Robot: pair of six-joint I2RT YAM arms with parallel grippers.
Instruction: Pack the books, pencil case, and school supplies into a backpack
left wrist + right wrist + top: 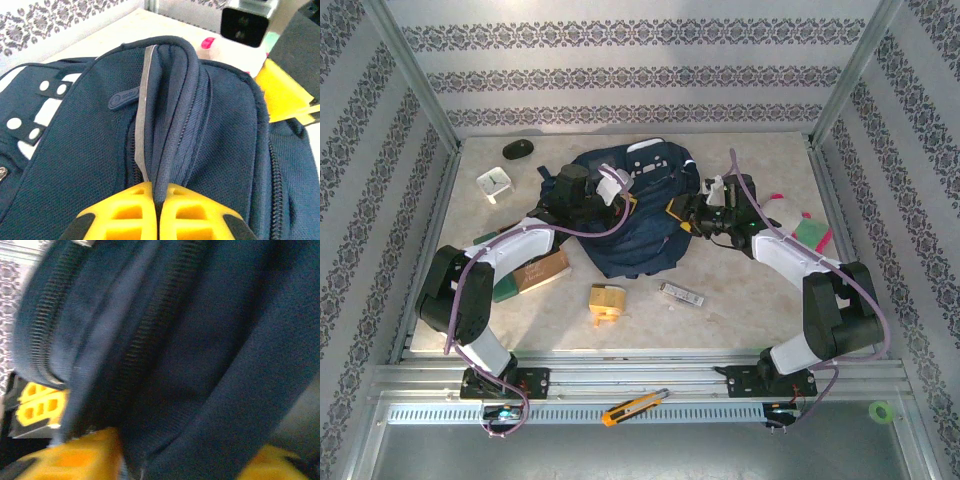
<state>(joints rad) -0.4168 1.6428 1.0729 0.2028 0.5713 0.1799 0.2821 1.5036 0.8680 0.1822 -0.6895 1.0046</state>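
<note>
The navy backpack (638,232) lies mid-table, its zippers in close-up in the right wrist view (165,340). My left gripper (617,192) is shut on a raised fold of the backpack's top (159,192), the yellow fingers (125,210) pinching the fabric. At the pack's right edge my right gripper (686,213) is closing on a thick bunch of fabric between its fingers (75,457). The brown book (538,271) lies under the left arm. The tan-yellow blocky item (606,301) and the silver bar (680,294) rest in front of the pack.
A white clock (494,183) and a black mouse (518,149) sit at the back left. The pink-green plush toy (807,228) lies by the right arm. A yellow utility knife (634,407) rests on the front rail, a green roll (882,410) at far right.
</note>
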